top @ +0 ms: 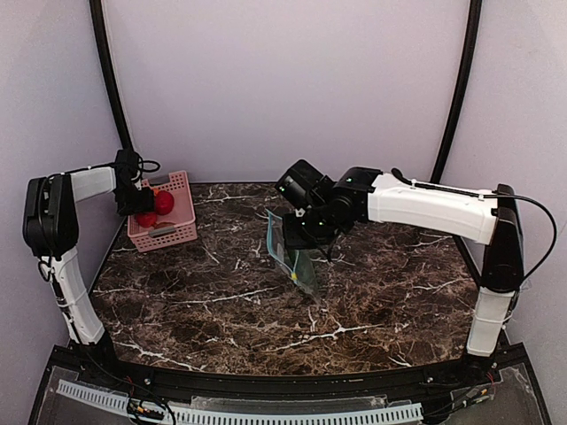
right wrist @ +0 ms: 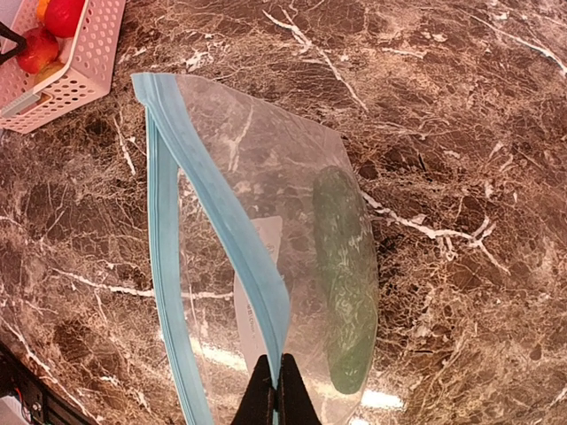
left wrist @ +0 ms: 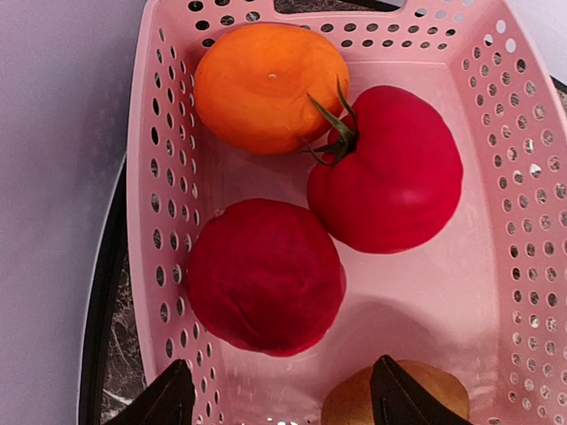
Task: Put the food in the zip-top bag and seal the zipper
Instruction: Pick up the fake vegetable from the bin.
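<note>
In the left wrist view the food lies in a pink basket (left wrist: 168, 230): an orange round piece (left wrist: 270, 84), a red tomato-like piece (left wrist: 390, 173), a dark red round piece (left wrist: 266, 274) and a brownish piece (left wrist: 345, 407). My left gripper (left wrist: 283, 394) hovers open over the basket. The dark red piece lies just ahead of its fingers, and one fingertip (left wrist: 399, 394) overlaps the brownish piece. My right gripper (right wrist: 276, 390) is shut on the teal zipper (right wrist: 221, 204) of the zip-top bag (right wrist: 292, 177). It holds the bag up with the mouth gaping. A green cucumber (right wrist: 345, 283) lies inside.
Seen from above, the pink basket (top: 182, 232) stands at the table's far left near the wall, with my left gripper (top: 142, 208) in it. The bag (top: 297, 257) hangs from my right gripper (top: 297, 232) near the table's middle. Dark marble surface surrounds both.
</note>
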Action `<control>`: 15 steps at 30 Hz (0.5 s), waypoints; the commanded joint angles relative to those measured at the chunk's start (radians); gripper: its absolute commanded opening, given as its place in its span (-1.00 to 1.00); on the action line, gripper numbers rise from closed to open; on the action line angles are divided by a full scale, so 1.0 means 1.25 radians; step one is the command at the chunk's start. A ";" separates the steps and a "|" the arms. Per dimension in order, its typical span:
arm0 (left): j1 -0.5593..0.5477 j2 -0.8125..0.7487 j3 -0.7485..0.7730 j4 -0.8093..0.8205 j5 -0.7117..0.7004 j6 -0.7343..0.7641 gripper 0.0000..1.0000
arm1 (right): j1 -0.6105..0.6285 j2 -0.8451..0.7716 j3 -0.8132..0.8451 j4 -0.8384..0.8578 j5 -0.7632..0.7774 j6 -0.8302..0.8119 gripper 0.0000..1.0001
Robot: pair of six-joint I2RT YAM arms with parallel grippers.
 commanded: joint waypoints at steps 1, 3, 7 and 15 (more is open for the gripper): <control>0.014 0.017 0.005 0.043 -0.031 0.009 0.37 | 0.007 0.003 0.018 0.009 -0.005 0.002 -1.00; 0.016 0.023 0.003 0.062 -0.002 0.010 0.37 | 0.007 0.004 0.017 0.008 -0.007 0.002 -1.00; 0.018 0.048 0.025 0.075 0.015 0.009 0.37 | 0.008 0.006 0.022 0.007 -0.012 -0.002 -1.00; 0.021 0.108 0.059 0.071 0.037 0.009 0.38 | 0.008 -0.003 0.025 -0.005 -0.005 0.006 -1.00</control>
